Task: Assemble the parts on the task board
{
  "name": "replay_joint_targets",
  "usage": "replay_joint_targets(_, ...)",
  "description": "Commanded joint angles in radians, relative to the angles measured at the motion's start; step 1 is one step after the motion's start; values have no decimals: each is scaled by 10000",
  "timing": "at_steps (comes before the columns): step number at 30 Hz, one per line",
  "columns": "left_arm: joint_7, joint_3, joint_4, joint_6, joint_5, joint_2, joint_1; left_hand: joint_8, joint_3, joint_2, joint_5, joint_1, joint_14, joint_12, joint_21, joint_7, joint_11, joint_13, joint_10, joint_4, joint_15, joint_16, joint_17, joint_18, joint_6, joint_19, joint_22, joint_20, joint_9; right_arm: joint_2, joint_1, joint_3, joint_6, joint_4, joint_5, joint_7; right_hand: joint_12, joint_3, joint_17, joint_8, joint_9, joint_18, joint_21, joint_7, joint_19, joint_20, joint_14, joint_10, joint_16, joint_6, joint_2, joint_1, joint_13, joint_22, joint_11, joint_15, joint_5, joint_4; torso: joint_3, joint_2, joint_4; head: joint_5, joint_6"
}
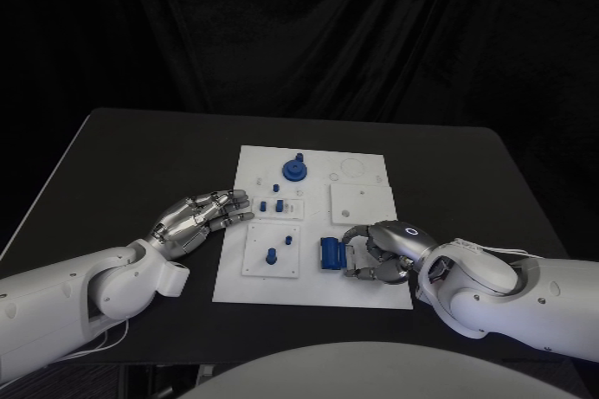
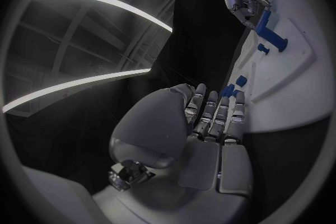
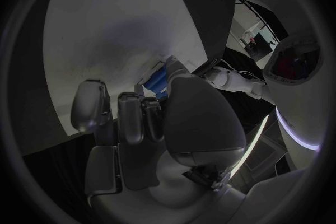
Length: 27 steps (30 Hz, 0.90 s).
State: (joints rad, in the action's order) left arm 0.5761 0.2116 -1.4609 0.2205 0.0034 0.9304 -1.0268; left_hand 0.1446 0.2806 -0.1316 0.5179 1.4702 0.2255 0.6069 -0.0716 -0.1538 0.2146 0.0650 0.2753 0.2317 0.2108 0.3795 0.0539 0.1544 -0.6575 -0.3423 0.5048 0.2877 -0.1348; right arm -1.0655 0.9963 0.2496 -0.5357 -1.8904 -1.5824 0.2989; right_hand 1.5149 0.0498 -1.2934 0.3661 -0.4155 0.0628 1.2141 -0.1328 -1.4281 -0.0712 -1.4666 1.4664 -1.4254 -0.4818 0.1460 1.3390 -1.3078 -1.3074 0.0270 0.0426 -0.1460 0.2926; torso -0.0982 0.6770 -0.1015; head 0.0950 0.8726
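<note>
The left hand (image 1: 200, 219) hovers empty above the desk (image 1: 125, 165), fingers extended together, at the left edge of the one task board (image 1: 362, 291). The right hand (image 1: 384, 250) grips a blue part (image 1: 332, 253) on the board's near right.

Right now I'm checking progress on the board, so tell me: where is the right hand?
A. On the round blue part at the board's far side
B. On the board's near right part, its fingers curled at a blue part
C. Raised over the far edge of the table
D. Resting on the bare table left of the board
B: the right hand sits over the near right part of the board, its fingers curled at a blue part.
</note>
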Motion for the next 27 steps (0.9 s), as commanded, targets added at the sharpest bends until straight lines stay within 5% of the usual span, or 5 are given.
replay_joint_targets(1, 119, -9, -16, 69, 42, -11, 18, 69, 52, -44, 54, 36, 52, 59, -39, -25, 20, 14, 56, -7, 25, 40, 13, -105, -56, -45, 16, -2, 9, 17, -43, 0, -247, 17, -351, 521, -45, 36, 86, 170, 8, 176, -130, -15, 98, -3, -230, -14, 69, 181, -122, 169, -1520, -1545, 73, -73, -123, -5, 4, 7, 6, 0, 0)
replay_joint_targets(15, -3, -9, 13, 84, 42, -28, 36, 69, 59, -43, 50, 27, 25, 61, -34, -32, 26, 14, 64, -4, 23, 5, 6, -105, -51, -24, -17, -3, 11, 115, -56, -1, -432, 15, -491, 582, -106, 43, 315, 983, 42, 216, -366, -10, 171, -26, -146, -155, 196, 411, -414, -177, -1386, -1494, 77, -86, -721, -12, -4, -6, -30, 46, 0)
replay_joint_targets(23, -57, -9, 20, 92, 42, -35, 45, 68, 61, -41, 48, 23, 24, 60, -32, -36, 26, 13, 65, -3, 23, 5, 6, -105, -48, -17, -27, -3, 12, 144, -59, -1, -306, -63, -379, 488, -112, -20, 332, 1315, 85, 217, -387, 5, 160, -20, -146, -173, 201, 383, -437, -447, -1363, -1496, 67, -77, -666, -15, -8, -6, -24, 43, 0)
replay_joint_targets(27, -67, -9, 26, 99, 42, -44, 49, 68, 63, -41, 45, 20, 20, 60, -31, -38, 28, 13, 65, -1, 23, 3, 5, -106, -45, -14, -31, -3, 13, 165, -61, -2, -327, -74, -292, 402, -103, 50, 320, 1690, 123, 213, -383, 25, 135, -11, -157, -167, 187, 245, -574, -319, -1365, -1506, 50, -66, -1187, -66, -6, -5, -23, 50, 0)
